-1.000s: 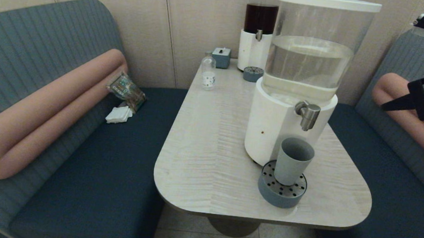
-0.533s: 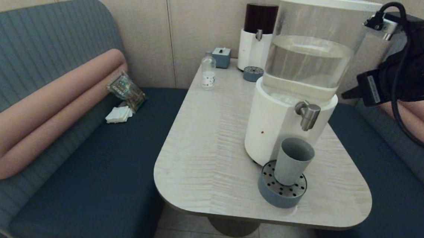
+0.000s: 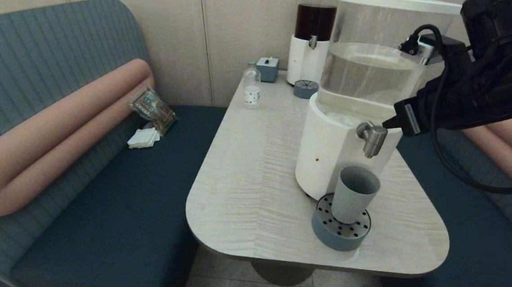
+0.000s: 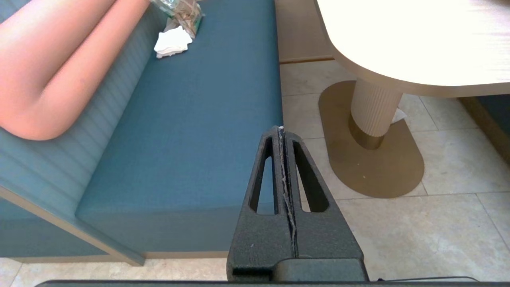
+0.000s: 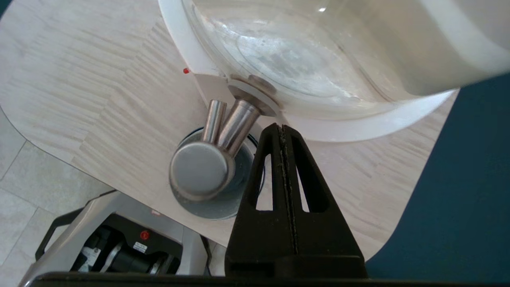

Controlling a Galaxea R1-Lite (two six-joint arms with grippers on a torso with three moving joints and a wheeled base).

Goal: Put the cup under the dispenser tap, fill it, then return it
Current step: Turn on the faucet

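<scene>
cup (image 3: 354, 194): upright on the round drip tray (image 3: 340, 234) near the table's (image 3: 253, 179) front right corner, under the dispenser tap (image 3: 372, 138); looks light, stiff, matte; best taken around its mid wall
tap: stubby steel, rigid, likely slick
right gripper (image 5: 282, 131): clenched empty, tips just beside the tap
left gripper (image 4: 281, 133): closed on nothing, parked below the table's front edge

Grey-blue cup (image 3: 354, 193), brushed-steel tap (image 3: 372, 137), pale wood-grain table (image 3: 254, 170)
</scene>
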